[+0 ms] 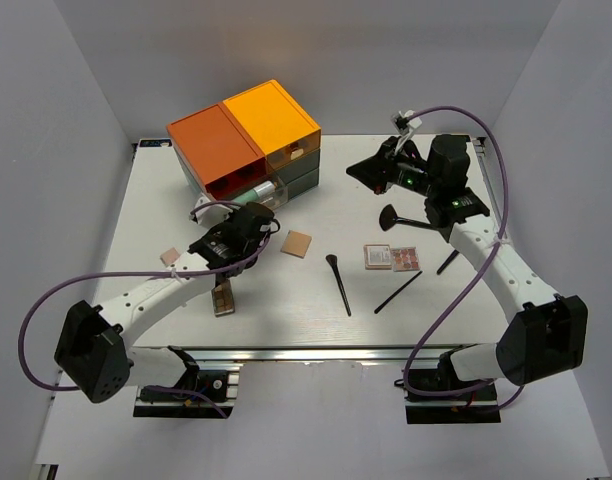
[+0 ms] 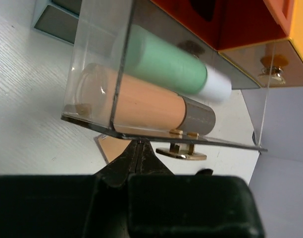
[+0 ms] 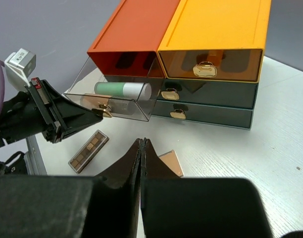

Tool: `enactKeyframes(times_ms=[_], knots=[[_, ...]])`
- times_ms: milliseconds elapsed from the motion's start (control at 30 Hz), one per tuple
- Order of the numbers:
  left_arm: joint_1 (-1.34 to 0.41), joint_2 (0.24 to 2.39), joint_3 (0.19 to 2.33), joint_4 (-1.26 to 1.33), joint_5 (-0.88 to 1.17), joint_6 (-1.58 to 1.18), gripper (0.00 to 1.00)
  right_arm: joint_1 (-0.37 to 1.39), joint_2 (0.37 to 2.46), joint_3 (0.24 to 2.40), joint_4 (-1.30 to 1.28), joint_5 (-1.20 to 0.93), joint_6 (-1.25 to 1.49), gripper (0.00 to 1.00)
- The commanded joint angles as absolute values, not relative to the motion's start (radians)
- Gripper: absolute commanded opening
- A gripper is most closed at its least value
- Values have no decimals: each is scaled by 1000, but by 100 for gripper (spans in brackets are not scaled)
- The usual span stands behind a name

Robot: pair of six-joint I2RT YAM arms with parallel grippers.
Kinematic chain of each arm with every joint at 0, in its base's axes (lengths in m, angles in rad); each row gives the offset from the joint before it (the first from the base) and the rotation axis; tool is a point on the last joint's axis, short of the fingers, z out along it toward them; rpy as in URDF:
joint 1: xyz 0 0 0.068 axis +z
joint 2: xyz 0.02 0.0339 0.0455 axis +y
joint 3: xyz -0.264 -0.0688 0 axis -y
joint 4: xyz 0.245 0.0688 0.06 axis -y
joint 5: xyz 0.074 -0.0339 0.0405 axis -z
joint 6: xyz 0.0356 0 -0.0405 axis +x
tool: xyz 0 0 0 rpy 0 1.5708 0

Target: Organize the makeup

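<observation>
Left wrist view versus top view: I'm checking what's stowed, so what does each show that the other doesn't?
Left wrist only: the beige bottle and the gold handle. Top only: brushes and palettes on the table, plus the right gripper. Both: the open clear drawer, the green tube in it, and the orange-topped box.

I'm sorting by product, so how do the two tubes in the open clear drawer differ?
The green tube has a mint body and white cap; the beige tube has a peach body and a grey-brown cap. The beige tube lies nearer the drawer front, the green tube behind it. Both lie on their sides, caps aligned.
</observation>
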State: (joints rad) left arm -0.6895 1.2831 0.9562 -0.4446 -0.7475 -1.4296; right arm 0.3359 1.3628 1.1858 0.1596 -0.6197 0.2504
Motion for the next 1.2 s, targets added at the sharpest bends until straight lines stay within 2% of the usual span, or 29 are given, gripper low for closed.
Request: enactKeyframes(times_ms=[0, 267, 467, 567, 600, 667, 767, 900, 933, 1033, 1067, 1167], knots=[[-664, 1308, 1000, -454, -798, -1529, 0, 325, 1330, 1170, 196, -615, 247, 0], [-505, 1416, 1138, -483, -792, -1454, 0, 307, 1316, 1129, 190, -624, 236, 0], [-399, 1437, 1137, -414, -724, -1393, 0, 302, 1318, 1106, 189, -632, 209, 7], [-367, 1447, 1138, -368, -690, -1373, 0, 301, 1328, 1100, 186, -641, 193, 16], [-362, 1454, 1138, -351, -680, -1365, 0, 302, 1339, 1100, 184, -644, 184, 29], [-345, 1462, 1144, -315, -655, -1347, 0, 302, 1359, 1103, 179, -658, 176, 43], [-334, 1473, 1158, -284, -631, -1316, 0, 302, 1403, 1115, 172, -675, 169, 49], [-334, 1438, 1149, -278, -511, -1292, 1, 317, 1511, 1195, 178, -666, 240, 50], [-333, 1419, 1132, -270, -482, -1283, 3, 330, 1541, 1222, 175, -655, 265, 50], [-334, 1318, 1034, -184, -320, -1205, 25, 371, 1672, 1366, 137, -575, 371, 54], [-334, 1284, 1002, -146, -272, -1172, 43, 383, 1740, 1409, 126, -557, 397, 56], [-334, 1143, 882, -22, -135, -1083, 71, 428, 1865, 1578, 83, -525, 498, 63]])
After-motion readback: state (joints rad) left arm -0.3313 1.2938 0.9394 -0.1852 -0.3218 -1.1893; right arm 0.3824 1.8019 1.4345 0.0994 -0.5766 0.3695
